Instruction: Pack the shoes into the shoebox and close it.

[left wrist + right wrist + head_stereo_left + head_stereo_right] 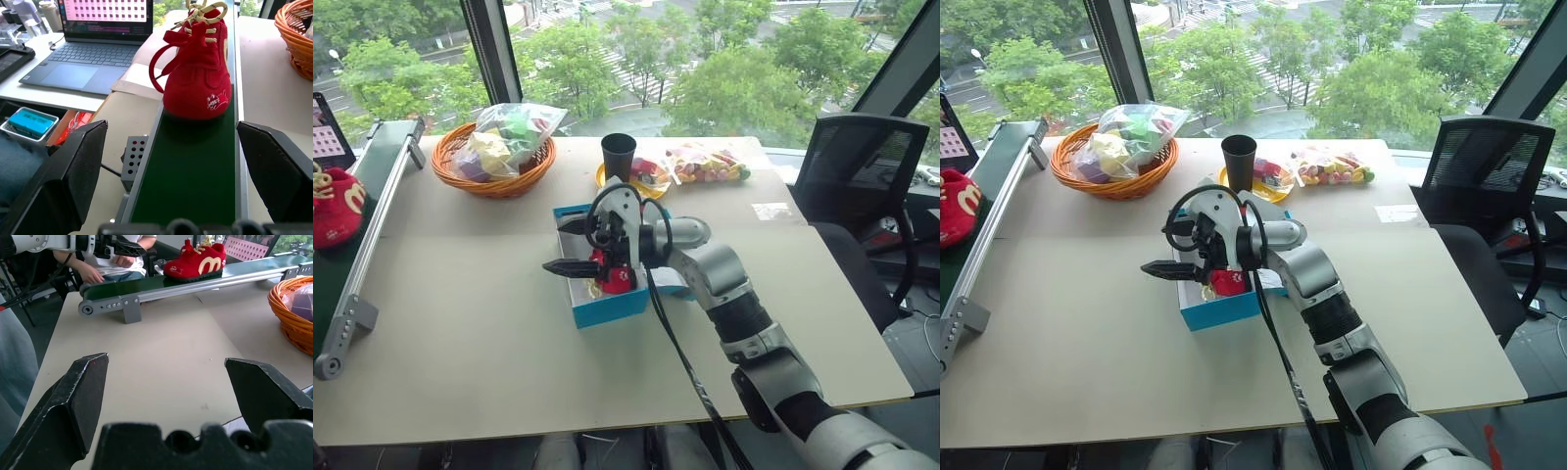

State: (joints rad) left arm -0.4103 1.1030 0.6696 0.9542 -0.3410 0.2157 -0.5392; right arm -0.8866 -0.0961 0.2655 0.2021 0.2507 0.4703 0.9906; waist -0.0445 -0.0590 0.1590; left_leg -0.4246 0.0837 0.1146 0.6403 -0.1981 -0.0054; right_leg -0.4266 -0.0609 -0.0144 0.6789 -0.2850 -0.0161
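- We see the right gripper (570, 245) hanging over the turquoise shoebox (607, 305) mid-table, jaws spread wide, grasping nothing.
- 1 red shoe (613, 277) lies inside that box.
- The other shoe (198, 68) stands on the green conveyor belt (190, 181), ahead of the left gripper (171, 147), whose jaws are spread and empty.

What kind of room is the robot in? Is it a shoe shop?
Probably not a shop. It looks like an office or lab high up: a big window over treetops, an office chair, a laptop, and a small conveyor belt carrying a red shoe.
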